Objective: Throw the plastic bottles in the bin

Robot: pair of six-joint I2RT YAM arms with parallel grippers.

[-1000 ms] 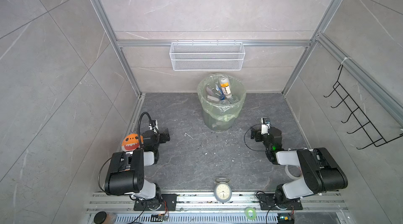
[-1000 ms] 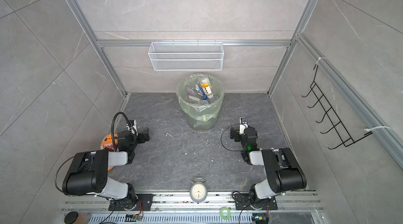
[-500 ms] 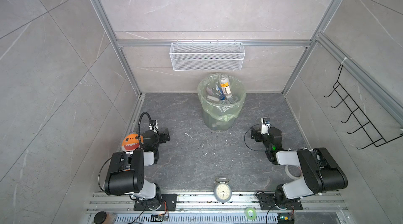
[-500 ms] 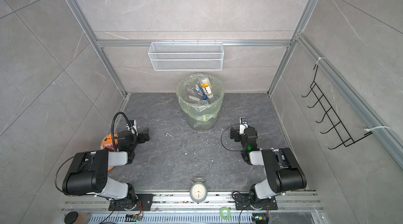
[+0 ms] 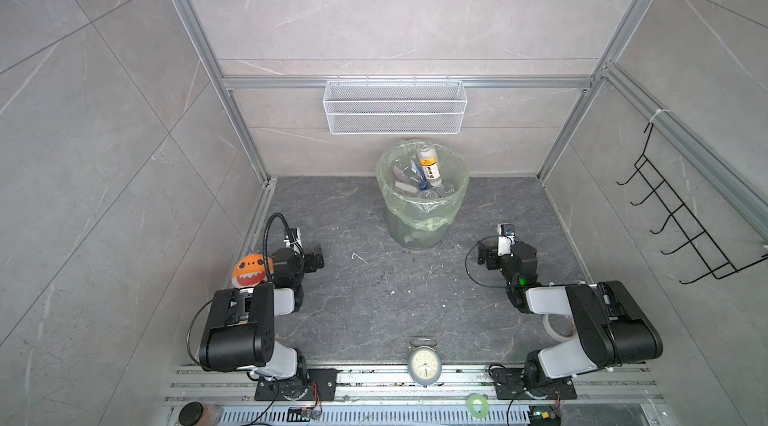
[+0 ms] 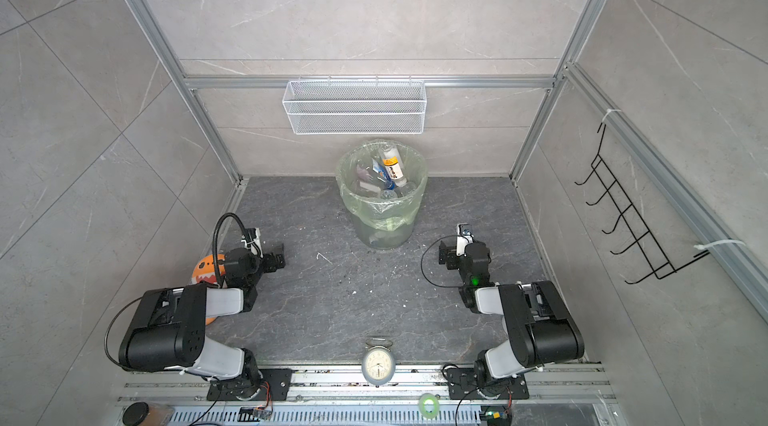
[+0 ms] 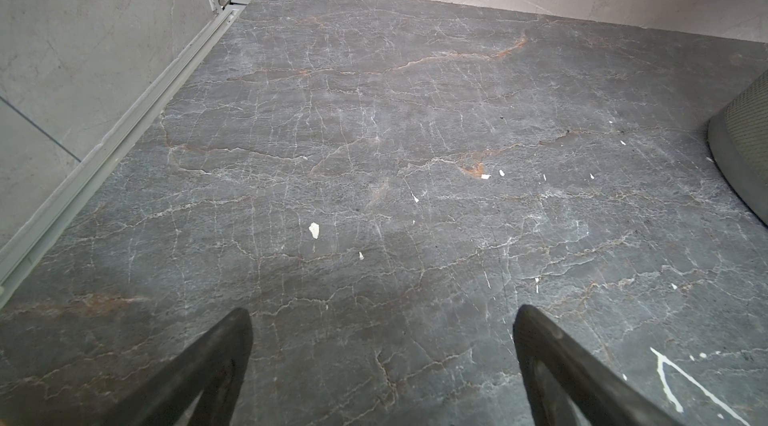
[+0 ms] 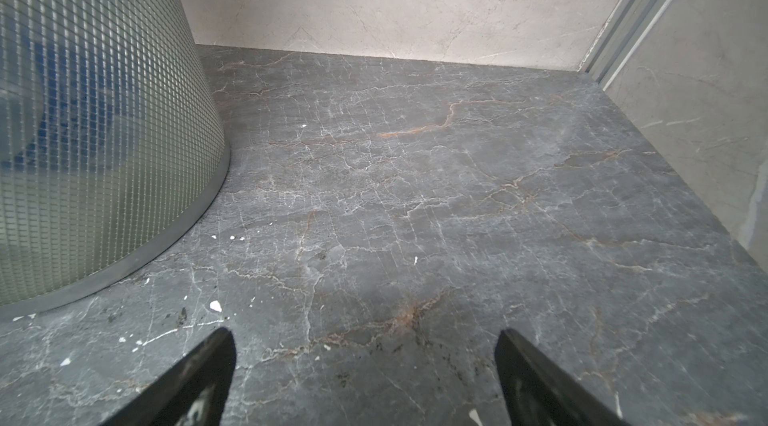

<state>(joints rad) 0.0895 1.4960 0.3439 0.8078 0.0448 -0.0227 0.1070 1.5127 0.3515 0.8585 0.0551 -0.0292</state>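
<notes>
Bottles [image 5: 429, 166] lie inside the bin [image 5: 415, 233] (well apart from all fingers [image 7: 208, 370])

text: none legible | bottle label [image 5: 430, 168] — print blurred | clock dial [image 5: 424, 366] — numerals too small

One bin [image 5: 417, 224], plastic bottles [image 5: 429, 164] inside it, at least four, exact number unclear, one wire basket [image 5: 395, 112], one alarm clock [image 5: 424, 366], one orange plush toy [image 5: 249, 272], one green tape ring [image 5: 476, 405], one white tape roll [image 5: 548, 326].
</notes>
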